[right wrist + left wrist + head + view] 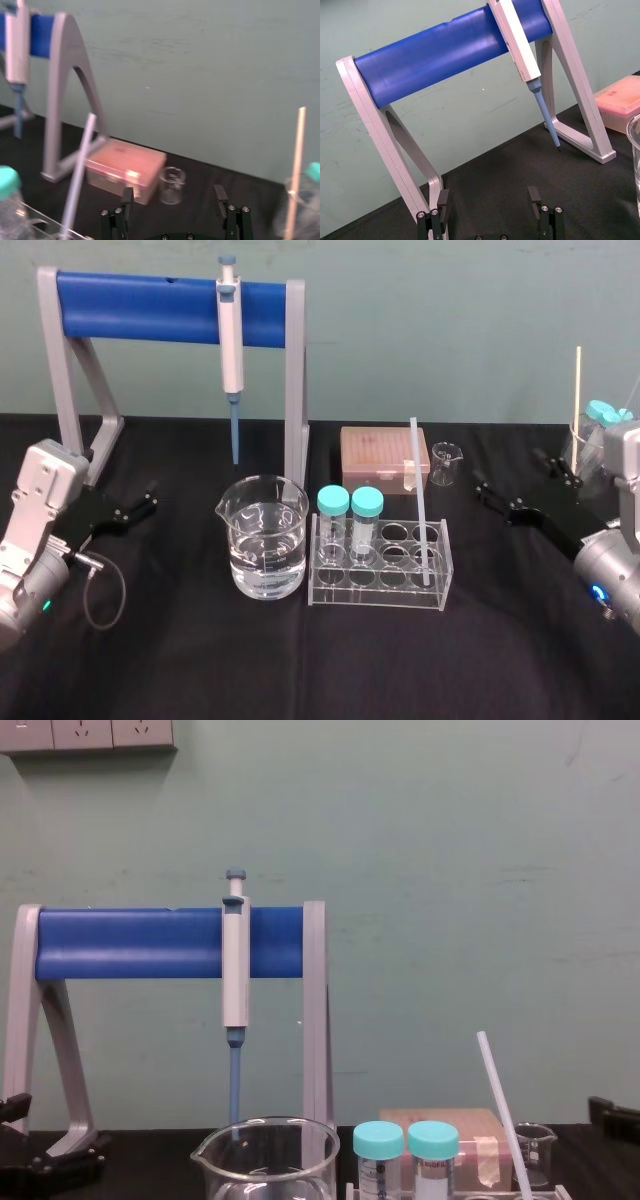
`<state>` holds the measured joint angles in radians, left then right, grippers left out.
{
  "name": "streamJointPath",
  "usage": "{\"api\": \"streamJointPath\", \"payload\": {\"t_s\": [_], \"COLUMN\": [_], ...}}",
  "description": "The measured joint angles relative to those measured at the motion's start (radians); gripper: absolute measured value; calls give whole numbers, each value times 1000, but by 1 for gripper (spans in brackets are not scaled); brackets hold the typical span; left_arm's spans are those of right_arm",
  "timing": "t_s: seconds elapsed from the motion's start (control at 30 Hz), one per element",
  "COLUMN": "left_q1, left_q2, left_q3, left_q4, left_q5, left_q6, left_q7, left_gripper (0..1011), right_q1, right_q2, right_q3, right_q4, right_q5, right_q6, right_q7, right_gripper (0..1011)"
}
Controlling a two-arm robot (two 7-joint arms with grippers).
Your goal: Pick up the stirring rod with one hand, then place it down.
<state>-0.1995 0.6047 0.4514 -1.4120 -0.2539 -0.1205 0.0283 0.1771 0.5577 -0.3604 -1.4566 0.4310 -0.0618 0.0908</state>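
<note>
On the bench: the rod [421, 502] stands in the clear rack [380, 585], slotted into a hole at the rack's right end. It leans slightly, and its top rises well above the beaker [265, 540].
Progress: nothing is done yet, with no pick, no lift and no set-down. By my reading, the whole job lies ahead.
Right gripper [508, 468]: it is out to the right of the rack, above the bench, with its jaws spread wide and nothing between them.
Rod versus right jaws: they are well apart, and the rod sits off to the gripper's left. From the right wrist, the rod [79, 175] runs past one side of the open jaws, not between them.
Left gripper [140, 508]: it is parked at the far left, by the foot of the pipette stand [140, 305]. Its jaws are open and empty too, and the beaker sits between it and the rod.
Likely picker: the right arm, I'd say, since it has the clearer line to the rod.
Left to do: move across to the rod, close on the bare shaft above the rack, draw it up out of its hole, then lay it down.
Watch for: two capped tubes [367, 505] stand in the same rack, near the rod on its left. A thin, smooth rod could slip, or drag the rack along as it comes up.
</note>
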Motion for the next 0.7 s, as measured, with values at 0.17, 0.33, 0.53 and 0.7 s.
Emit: {"api": "streamJointPath", "payload": {"t_s": [0.17,0.33,0.53,0.7], "left_q1": [0,0,0,0], "left_q2": [0,0,0,0], "left_q3": [0,0,0,0], "left_q4": [0,0,0,0], "left_q5": [0,0,0,0], "left_q6": [0,0,0,0], "left_q7": [0,0,0,0], "left_gripper": [1000,1000,1000,1000], "right_q1": [9,23,45,69], "right_q2": [-33,-51,-70,-92], "right_q3": [27,26,13,2], "right_q4": [-27,-34,-31,-11], "right_q5": [112,139,137,121], "right_q6": [79,108,119,127], "right_q7": [95,149,193,219], "right_gripper": [1004,1004,1004,1004]}}
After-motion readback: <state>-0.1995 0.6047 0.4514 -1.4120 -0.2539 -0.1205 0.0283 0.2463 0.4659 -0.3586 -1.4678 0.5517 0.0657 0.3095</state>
